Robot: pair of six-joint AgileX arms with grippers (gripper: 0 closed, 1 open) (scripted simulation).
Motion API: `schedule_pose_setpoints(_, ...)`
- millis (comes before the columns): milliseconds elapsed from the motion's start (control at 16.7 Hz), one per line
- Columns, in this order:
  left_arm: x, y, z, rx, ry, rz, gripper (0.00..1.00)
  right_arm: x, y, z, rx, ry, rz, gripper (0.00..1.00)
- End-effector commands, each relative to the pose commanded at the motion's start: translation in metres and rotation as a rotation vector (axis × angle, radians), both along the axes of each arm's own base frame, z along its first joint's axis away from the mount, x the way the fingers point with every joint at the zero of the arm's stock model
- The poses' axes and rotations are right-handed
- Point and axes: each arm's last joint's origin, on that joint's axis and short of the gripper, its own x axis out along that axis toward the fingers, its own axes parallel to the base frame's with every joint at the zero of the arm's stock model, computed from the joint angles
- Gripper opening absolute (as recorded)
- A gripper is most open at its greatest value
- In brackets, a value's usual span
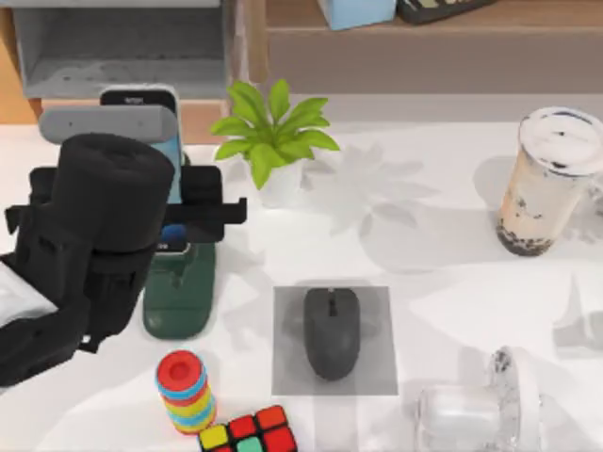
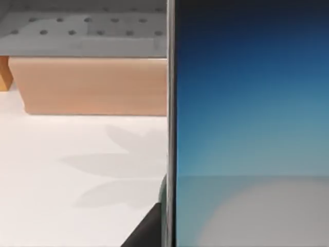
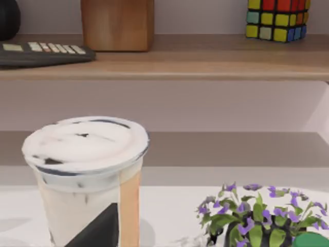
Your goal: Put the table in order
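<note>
Table [image 1: 443, 282]: broad flat smooth white top, level, spans whole top view; leaf shadows fall across middle; far edge meets shelf unit [image 1: 415, 56].

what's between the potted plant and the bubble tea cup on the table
Nothing stands there. In the top view, the stretch of table between the potted plant and the bubble tea cup is bare white surface, crossed only by faint leaf shadows.

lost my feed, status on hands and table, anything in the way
Left hand at the phone on its green stand, table's left. Mouse on grey mat. Milk tea cup right, potted plant beside phone.
</note>
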Motion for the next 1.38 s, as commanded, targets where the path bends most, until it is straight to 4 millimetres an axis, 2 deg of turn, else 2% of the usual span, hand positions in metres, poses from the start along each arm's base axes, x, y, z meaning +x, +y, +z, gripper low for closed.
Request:
schedule_pose_setpoints(360,0.0,0.0,0.0,0.0,0.0,0.0,0.98,0.0,0.0,0.0,0.0,0.0,0.0,1.0)
schedule_pose_setpoints(960,-0.001,0.0,0.0,-0.001,-0.003,-0.007,1.0,0.0,0.0,0.0,0.0,0.0,0.0,1.0)
schedule_pose_setpoints(1200,-0.021,-0.01,0.009,-0.018,-0.054,-0.107,1.0,0.0,0.0,0.0,0.0,0.0,0.0,1.0)
schedule_pose_setpoints(1380,-0.029,-0.008,0.006,-0.013,-0.039,-0.07,1.0,0.0,0.0,0.0,0.0,0.0,0.0,1.0)
